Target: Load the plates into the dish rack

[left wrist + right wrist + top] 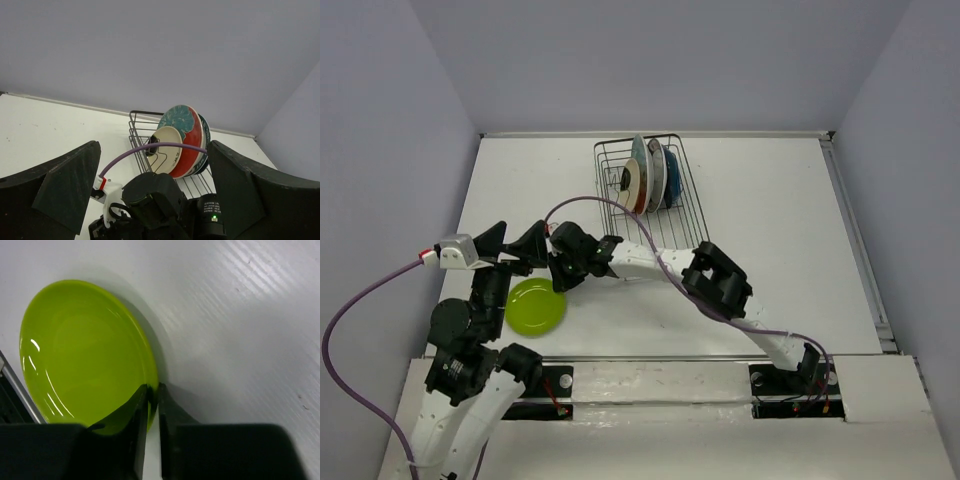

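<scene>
Green plate (536, 306): is lying on the white table (770, 220) at the near left, just beyond the left arm's base and well apart from the dish rack.

Right arm: is stretching from its base at the near right across the table to the left, with its wrist sitting over the far right edge of the green plate.

Right gripper (151, 407): is clenching on the green plate's rim, one finger lying on the inside of the rim and the other on the outside, with only a thin gap between them.

Left gripper (516, 242): is hanging released above the table just beyond the green plate, fingers spread wide and gripping nothing, facing the dish rack.

Dish rack (690, 215): is sitting at the far middle of the table, a dark wire basket.

Plates in the rack: are standing on edge side by side. The cream plate (172, 155) is leaning at the left end and the red plate (192, 145) is touching it. Then comes a pale patterned plate (656, 163), and the blue plate (671, 180) is standing at the right end.
</scene>
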You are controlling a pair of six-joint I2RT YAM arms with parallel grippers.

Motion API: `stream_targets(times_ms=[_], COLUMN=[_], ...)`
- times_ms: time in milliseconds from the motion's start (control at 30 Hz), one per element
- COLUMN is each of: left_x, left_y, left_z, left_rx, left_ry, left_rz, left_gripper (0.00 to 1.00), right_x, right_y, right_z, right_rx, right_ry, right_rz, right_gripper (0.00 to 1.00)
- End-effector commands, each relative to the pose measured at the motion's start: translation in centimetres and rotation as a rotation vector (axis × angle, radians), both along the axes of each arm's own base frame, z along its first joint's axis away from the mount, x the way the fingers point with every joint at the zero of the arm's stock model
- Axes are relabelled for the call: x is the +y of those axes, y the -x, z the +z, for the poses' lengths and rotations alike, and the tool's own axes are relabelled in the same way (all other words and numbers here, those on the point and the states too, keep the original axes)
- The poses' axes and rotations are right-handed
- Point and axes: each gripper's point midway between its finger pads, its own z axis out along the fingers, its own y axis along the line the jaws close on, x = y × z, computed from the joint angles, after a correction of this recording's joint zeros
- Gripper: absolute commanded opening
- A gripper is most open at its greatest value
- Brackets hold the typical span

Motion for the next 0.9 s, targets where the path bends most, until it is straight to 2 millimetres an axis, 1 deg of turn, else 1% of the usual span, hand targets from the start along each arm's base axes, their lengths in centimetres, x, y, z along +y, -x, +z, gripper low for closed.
stream_targets(times_ms=[0,33,67,100,133,167,200,233,267,300,333,367,400,433,467,500,533,567,600,633,667,700,733,767,800,833,867], left_x=[-0.1,-0.1,0.0,0.0,0.0,0.0,0.1,0.0,0.1,0.1,0.1,0.1,0.1,0.2,0.1,0.1,0.1,0.0,-0.1,-0.1,-0.1,-0.1,-0.1,-0.2,-0.3,-0.3,-0.4], left_y=[0.1,0.1,0.0,0.0,0.0,0.0,0.0,0.0,0.1,0.1,0.1,0.1,0.1,0.2,0.2,0.2,0.2,0.2,0.3,0.3,0.4,0.4,0.5,0.5,0.5,0.5,0.5], left_z=[1.2,1.2,1.1,1.0,1.1,1.1,1.1,1.1,1.1,1.1,1.2,1.2,1.1,1.2,1.2,1.2,1.2,1.2,1.2,1.3,1.3,1.3,1.3,1.4,1.4,1.4,1.3], left_rx=[-0.049,-0.049,-0.044,-0.042,-0.042,-0.041,-0.043,-0.043,-0.044,-0.044,-0.045,-0.044,-0.044,-0.045,-0.045,-0.045,-0.045,-0.047,-0.048,-0.049,-0.051,-0.052,-0.054,-0.055,-0.055,-0.055,-0.054], left_ry=[0.019,0.019,0.020,0.022,0.022,0.023,0.025,0.025,0.026,0.026,0.026,0.028,0.029,0.029,0.029,0.029,0.031,0.032,0.033,0.035,0.035,0.036,0.036,0.037,0.036,0.038,0.035], left_rz=[-0.007,-0.007,-0.001,0.001,0.001,0.003,0.002,0.001,0.002,0.003,0.005,0.005,0.005,0.005,0.003,0.000,0.000,-0.005,-0.008,-0.010,-0.012,-0.015,-0.016,-0.018,-0.024,-0.024,-0.028], left_gripper=[0.99,0.99,0.99,0.99,0.99,0.99,0.99,0.99,0.99,0.99,0.99,0.99,0.99,0.99,0.99,0.99,0.99,0.99,0.99,0.99,0.99,0.99,0.99,0.99,0.99,0.99,0.99], right_x=[0.2,-0.2,-0.3,-0.7,-0.6,-0.8,-1.1,-1.1,-1.6,-2.0,-2.9,-4.3,-5.5,-6.6,-9.0,-10.0,-11.5,-12.6,-15.2,-16.5,-19.3,-20.8,-21.7,-23.1,-23.7,-23.8,-24.2], right_y=[0.0,-0.7,-0.9,-1.8,-2.1,-2.7,-3.7,-4.3,-5.4,-6.1,-7.4,-9.5,-10.5,-11.6,-13.7,-14.8,-15.6,-16.2,-17.9,-18.5,-19.8,-20.6,-20.8,-21.7,-22.2,-22.4,-22.9], right_z=[0.9,1.2,2.3,3.0,4.0,6.3,7.6,9.3,12.6,12.5,15.7,17.2,19.9,20.8,22.7,22.7,24.3,25.1,26.2,27.4,28.3,28.9,29.4,30.2,30.5,30.8,30.5], right_rx=[0.037,0.031,0.018,-0.003,-0.021,-0.071,-0.104,-0.154,-0.223,-0.256,-0.321,-0.383,-0.428,-0.461,-0.504,-0.534,-0.570,-0.628,-0.701,-0.770,-0.839,-0.883,-0.928,-0.966,-0.980,-0.990,-1.002], right_ry=[-0.057,-0.058,-0.074,-0.081,-0.099,-0.126,-0.141,-0.165,-0.197,-0.179,-0.205,-0.196,-0.215,-0.203,-0.180,-0.154,-0.130,-0.086,-0.021,0.040,0.128,0.189,0.262,0.318,0.344,0.353,0.390], right_rz=[-0.001,-0.024,-0.039,-0.067,-0.078,-0.098,-0.120,-0.125,-0.169,-0.193,-0.230,-0.312,-0.357,-0.389,-0.471,-0.512,-0.556,-0.580,-0.685,-0.706,-0.818,-0.865,-0.871,-0.922,-0.938,-0.939,-0.943], right_gripper=[0.07,0.07,0.07,0.07,0.07,0.07,0.07,0.07,0.07,0.07,0.07,0.07,0.07,0.07,0.07,0.07,0.07,0.07,0.07,0.07,0.07,0.07,0.07,0.07,0.07,0.07,0.07])
